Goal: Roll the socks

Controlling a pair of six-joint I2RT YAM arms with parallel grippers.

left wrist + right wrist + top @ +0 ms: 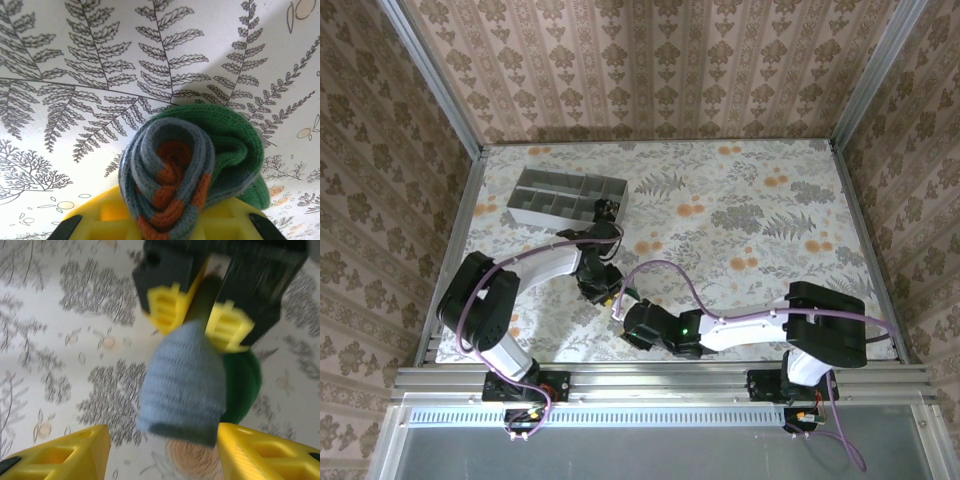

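One sock (186,167), one tray (532,210)

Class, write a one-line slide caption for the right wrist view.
Left gripper pinches the rolled sock; right gripper open nearby.

tray (567,196): far left on table (750,200) | rolled sock (190,170): before tray, toward table's near edge

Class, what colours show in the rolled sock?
The sock is blue-grey and orange, green outside; left wrist view.
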